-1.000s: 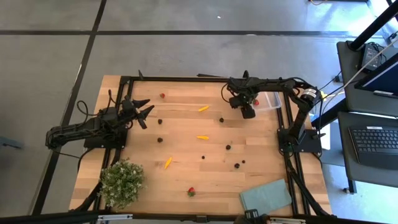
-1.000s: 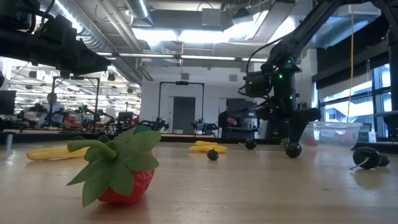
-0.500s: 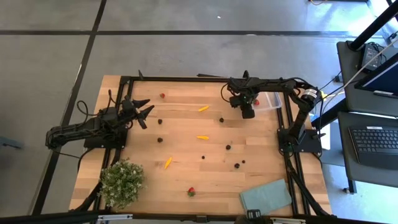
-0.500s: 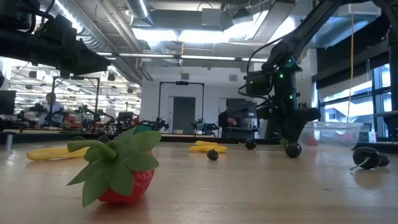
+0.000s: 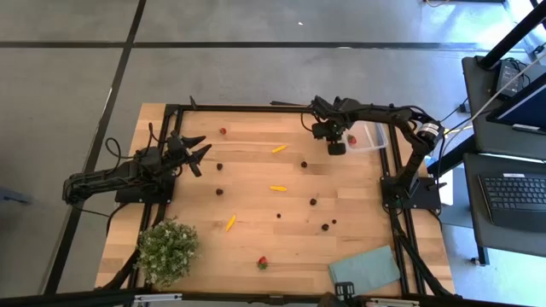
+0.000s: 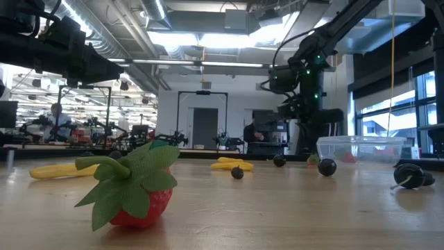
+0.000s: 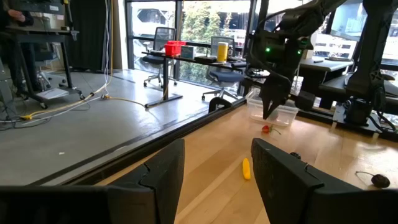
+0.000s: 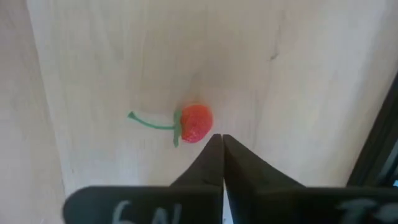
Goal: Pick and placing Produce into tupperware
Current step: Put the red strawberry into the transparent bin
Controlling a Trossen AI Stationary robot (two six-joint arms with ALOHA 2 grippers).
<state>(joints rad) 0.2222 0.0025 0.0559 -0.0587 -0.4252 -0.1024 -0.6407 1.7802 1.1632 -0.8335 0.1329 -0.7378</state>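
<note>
Produce lies scattered on the wooden table (image 5: 256,209): dark berries (image 5: 304,164), yellow slivers (image 5: 279,148), and a strawberry (image 5: 262,263) near the front edge. A small red fruit with a green stem (image 8: 196,123) lies on the table beside the clear tupperware (image 5: 370,136) at the far right. My right gripper (image 8: 221,139) hangs shut just above that fruit, with nothing between its fingers. My left gripper (image 5: 196,150) waits open above the table's left side.
A bushy green plant (image 5: 167,250) stands at the near left corner. A flat grey-green rectangle (image 5: 365,269) lies at the near right. The black frame rail (image 5: 256,108) runs along the far edge. A dark berry (image 6: 327,167) lies in front of the tupperware.
My right gripper has shut its fingers and risen from the table beside the tupperware, drifting slightly toward the far edge. The red fruit has stayed on the table below it.
</note>
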